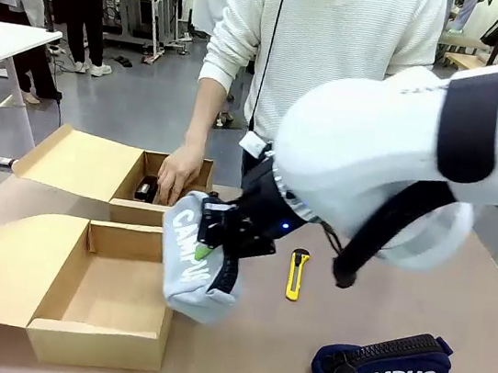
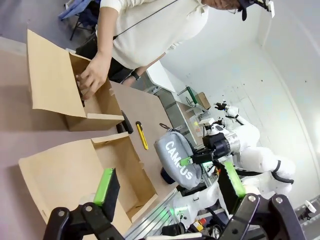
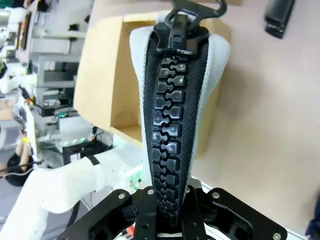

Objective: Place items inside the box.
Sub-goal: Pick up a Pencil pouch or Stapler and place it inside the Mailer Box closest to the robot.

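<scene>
Grey pouch (image 1: 189, 266): lettered "CAMPUS" in white and held up on end by the right tool, just beside the right wall of the near box; whether its lower end touches the table cannot be told.
Right tool (image 1: 214, 239): pressed together on the grey pouch. In the right wrist view the black zip runs straight up from between its fingers (image 3: 192, 202).
Left tool (image 2: 165, 170): spread wide with nothing between its green pads (image 2: 106, 184), held up off to the left of the near box.
Near box (image 1: 98, 332): open cardboard, flap folded out to the left, bare brown floor inside.
Far box (image 1: 76, 162): open cardboard behind the near one, with a black item (image 1: 147, 189) lying in it.
Person's hand (image 1: 179, 172): reaching down into the far box, fingers close by the black item.
Navy pouch (image 1: 381, 372): lies on the table (image 1: 473, 311) at the right, white "CAMPUS" facing the camera, well apart from both boxes.
Yellow utility knife (image 1: 296, 274): flat on the table between the grey pouch and the navy pouch.
Second black item (image 3: 277, 17): lies on the table near the far box; too small to name.
</scene>
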